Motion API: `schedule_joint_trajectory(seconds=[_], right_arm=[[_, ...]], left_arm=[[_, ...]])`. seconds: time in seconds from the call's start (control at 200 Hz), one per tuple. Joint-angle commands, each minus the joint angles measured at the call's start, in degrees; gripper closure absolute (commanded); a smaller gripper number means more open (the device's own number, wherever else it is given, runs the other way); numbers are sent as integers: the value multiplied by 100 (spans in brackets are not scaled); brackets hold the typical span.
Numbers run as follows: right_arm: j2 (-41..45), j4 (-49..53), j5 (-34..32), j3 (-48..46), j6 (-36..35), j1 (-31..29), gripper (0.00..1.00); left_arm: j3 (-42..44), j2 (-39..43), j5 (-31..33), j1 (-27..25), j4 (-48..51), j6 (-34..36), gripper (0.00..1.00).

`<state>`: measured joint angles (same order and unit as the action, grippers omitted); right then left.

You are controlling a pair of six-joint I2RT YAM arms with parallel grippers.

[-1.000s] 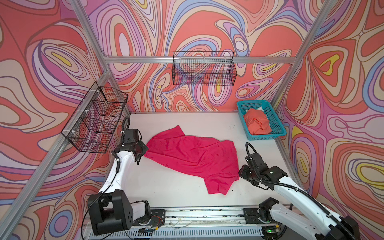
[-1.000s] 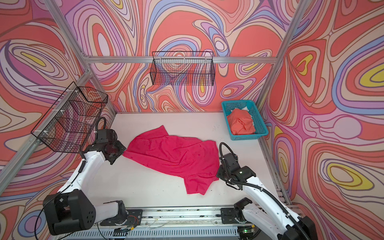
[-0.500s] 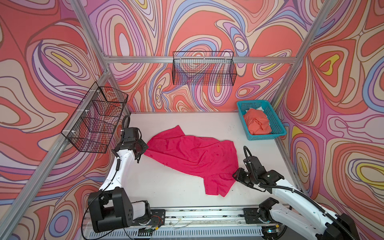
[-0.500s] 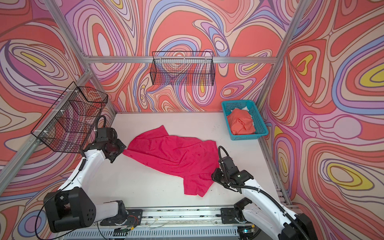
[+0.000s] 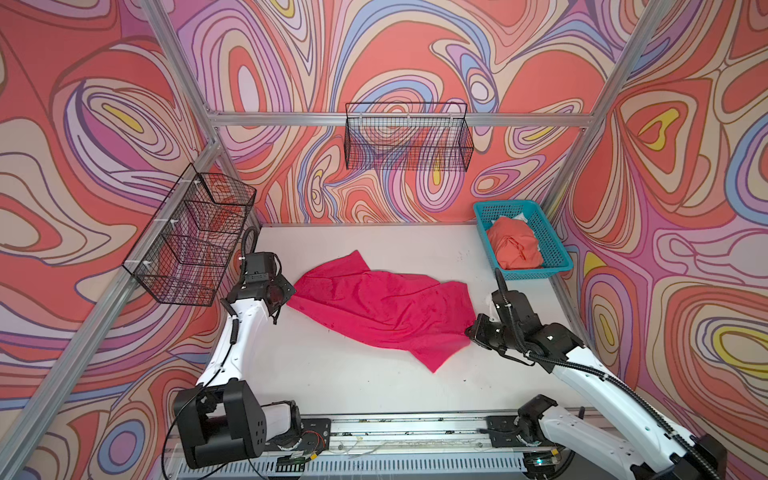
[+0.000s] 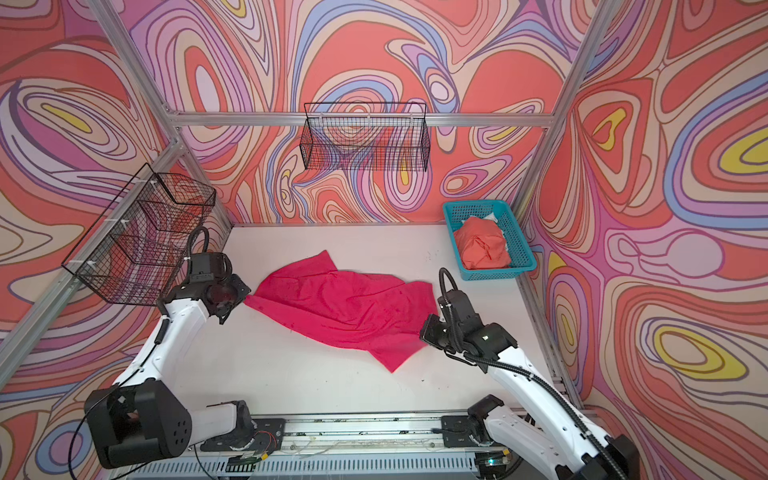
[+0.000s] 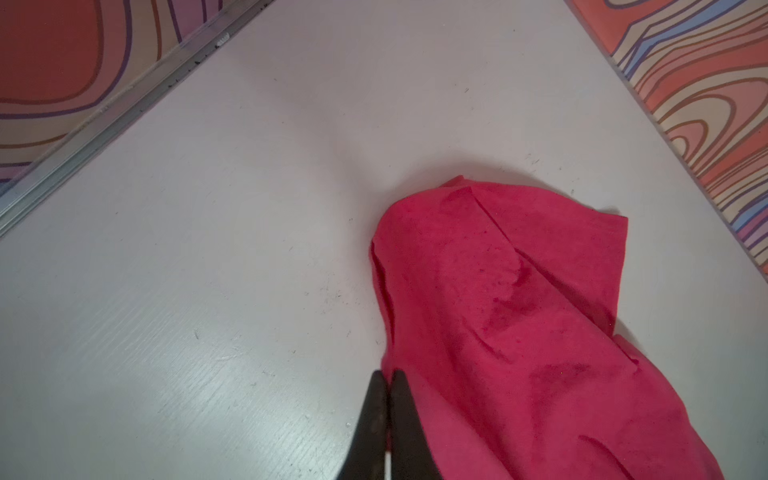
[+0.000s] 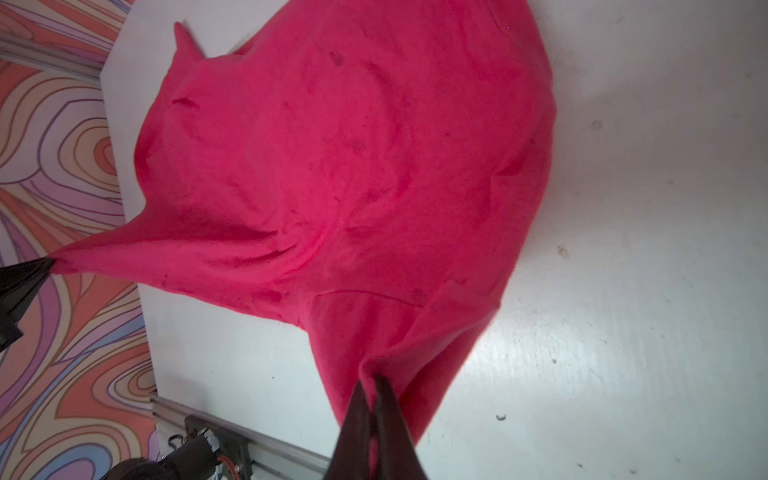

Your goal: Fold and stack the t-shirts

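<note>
Now the right gripper (image 8: pixel 371 383) has just snapped closed on an edge of the magenta t-shirt (image 5: pixel 374 303); the left gripper (image 7: pixel 388 376) stays pinched on its opposite corner. Rumpled on the bench (image 5: pixel 332 374), the shirt seems ready for spreading flat.

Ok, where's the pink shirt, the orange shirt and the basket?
pink shirt (image 5: pixel 382 309): a top view, its middle.
orange shirt (image 5: pixel 513 248): a top view, its middle.
basket (image 5: pixel 536 272): a top view, its near wall.
</note>
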<state>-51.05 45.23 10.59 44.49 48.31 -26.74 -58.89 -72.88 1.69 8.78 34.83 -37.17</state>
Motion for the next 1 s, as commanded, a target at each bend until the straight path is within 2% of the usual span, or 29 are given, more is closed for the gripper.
schedule_joint_trajectory(seconds=[0.0,0.21,0.315,0.366,0.446,0.546,0.606,0.661,0.811,0.916,0.996], right_arm=[[98,1295,228,115,-15,-79,100],[34,1473,426,350,-15,-110,100],[-488,1040,336,213,-366,-104,100],[-854,750,65,178,-555,-108,100],[-1469,-26,-603,262,-769,-70,79],[-2149,-652,-589,641,-870,20,54],[-2246,-711,-482,797,-848,11,48],[-2068,-679,-455,717,-803,-49,47],[-1232,-388,-254,-63,-477,-461,53],[-837,-664,-201,-890,161,-1033,60],[-742,-811,-331,-1279,388,-1105,69]], left_arm=[[-257,-40,206,28,-72,60,100],[-498,-23,414,28,-46,224,100],[-602,-163,411,28,-58,318,100],[-632,-266,397,28,-74,333,100],[-615,-387,369,22,-150,339,100],[-584,-497,300,28,-203,329,100],[-592,-533,261,28,-206,335,100],[-579,-543,289,28,-217,357,100],[-518,-552,290,27,-274,368,100],[-458,-535,402,23,-308,388,100],[-502,-517,622,26,-280,496,100]])
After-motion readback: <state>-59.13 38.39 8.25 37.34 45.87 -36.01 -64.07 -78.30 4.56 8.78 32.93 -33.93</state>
